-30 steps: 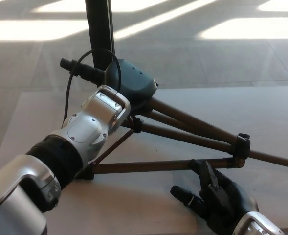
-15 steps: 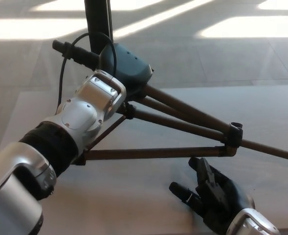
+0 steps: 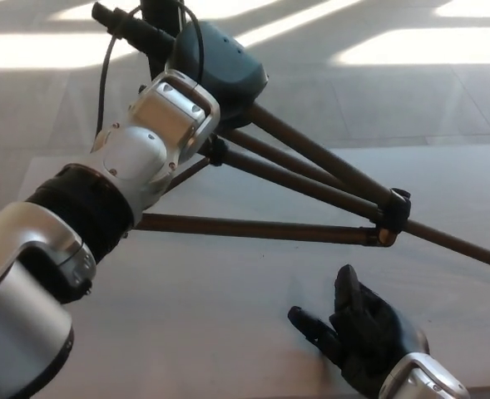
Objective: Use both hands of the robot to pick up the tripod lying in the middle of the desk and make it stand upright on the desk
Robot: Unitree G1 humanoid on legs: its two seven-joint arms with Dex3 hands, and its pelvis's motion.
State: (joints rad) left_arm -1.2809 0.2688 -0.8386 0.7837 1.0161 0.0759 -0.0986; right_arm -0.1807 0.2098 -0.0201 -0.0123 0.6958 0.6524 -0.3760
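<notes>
From the head view I see my left hand (image 3: 196, 125) up at the tripod (image 3: 311, 179) head, its fingers hidden behind the wrist, so I cannot tell its grasp. The tripod head is lifted, legs slanting down right to the desk (image 3: 228, 316). My right hand (image 3: 357, 332) lies open, empty, below the legs, apart from them.

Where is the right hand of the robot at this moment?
In the head view the right hand is at the lower right, open above the desk, just below the tripod legs without touching them.
</notes>
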